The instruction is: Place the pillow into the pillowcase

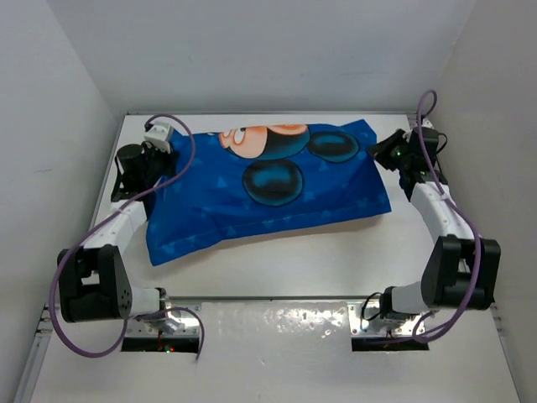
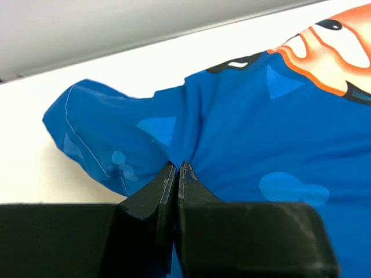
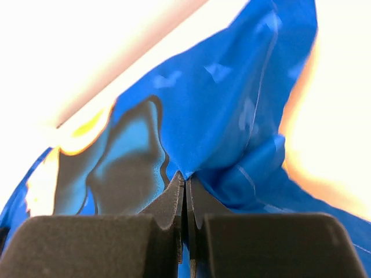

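The pillowcase point(image 1: 268, 189) lies blue side up across the middle of the white table point(image 1: 277, 273). It looks plump and filled out, and its long axis runs from about 9 o'clock to 3 o'clock in the top view. The cartoon mouse's orange face sits at its 12 o'clock edge, with the round black ears toward the centre and 1 o'clock. The pillow itself cannot be seen.

At the case's 10 o'clock corner, the left gripper point(image 2: 177, 168) has its jaws pressed together on a pinch of blue fabric. The cloth bunches into folds at the tips and the hemmed corner flops out toward 10 o'clock in the wrist view. At the 2 o'clock corner, the right gripper point(image 3: 184, 176) is likewise clamped tight on a fold of the case, just beside one printed black ear, and the seamed corner puckers to its 3 o'clock.

Both arms reach in from the near edge at 6 o'clock, trailing purple cables point(image 1: 71, 277).
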